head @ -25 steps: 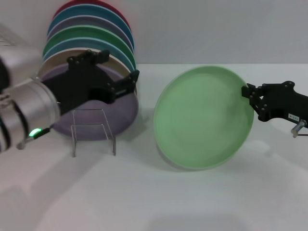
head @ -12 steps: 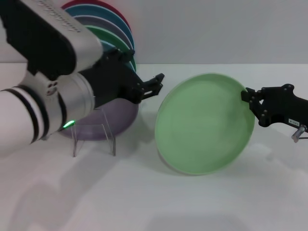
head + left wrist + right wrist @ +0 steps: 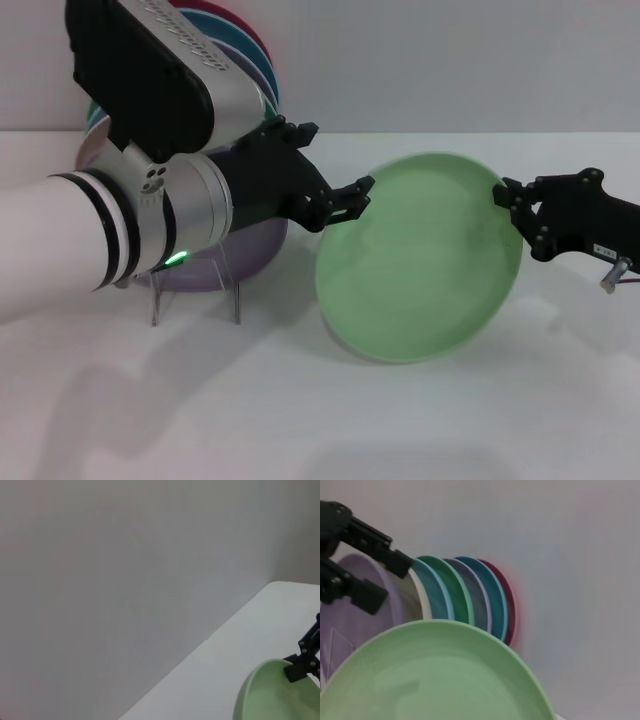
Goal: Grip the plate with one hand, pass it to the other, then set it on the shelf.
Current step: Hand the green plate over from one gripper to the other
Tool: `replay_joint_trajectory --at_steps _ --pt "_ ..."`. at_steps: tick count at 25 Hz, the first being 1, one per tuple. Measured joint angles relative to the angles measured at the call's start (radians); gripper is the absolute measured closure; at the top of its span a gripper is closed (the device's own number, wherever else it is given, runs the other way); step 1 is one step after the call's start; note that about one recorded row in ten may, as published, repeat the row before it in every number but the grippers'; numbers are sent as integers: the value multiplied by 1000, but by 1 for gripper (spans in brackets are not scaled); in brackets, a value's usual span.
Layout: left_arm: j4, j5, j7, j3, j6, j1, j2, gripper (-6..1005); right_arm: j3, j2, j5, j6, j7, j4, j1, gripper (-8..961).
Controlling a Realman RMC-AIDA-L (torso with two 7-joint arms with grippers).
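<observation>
The pale mint-green plate (image 3: 420,262) stands tilted on edge above the table at the centre of the head view. My right gripper (image 3: 516,215) is shut on its right rim. My left gripper (image 3: 350,200) is open, its fingertips at the plate's upper left rim; I cannot tell whether they touch it. The plate also shows in the left wrist view (image 3: 272,692) and in the right wrist view (image 3: 435,675), where the left gripper (image 3: 396,580) sits open behind its far rim. The wire shelf (image 3: 195,285) stands on the table under my left arm.
A row of upright coloured plates (image 3: 465,595) stands at the back left against the wall, with a lilac plate (image 3: 258,240) at its front, just behind the shelf. My bulky left forearm (image 3: 120,230) hangs over the shelf and the row.
My left arm has swung right, from in front of the plate row to the mint-green plate's left rim. The right gripper and plate have hardly moved.
</observation>
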Motion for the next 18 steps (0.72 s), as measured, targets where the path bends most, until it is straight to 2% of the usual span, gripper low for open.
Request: replay_joint_trajectory --at_steps 18 --pt "117 -5 4 3 -8 -79 -5 214 -5 2 1 36 -14 9 22 935"
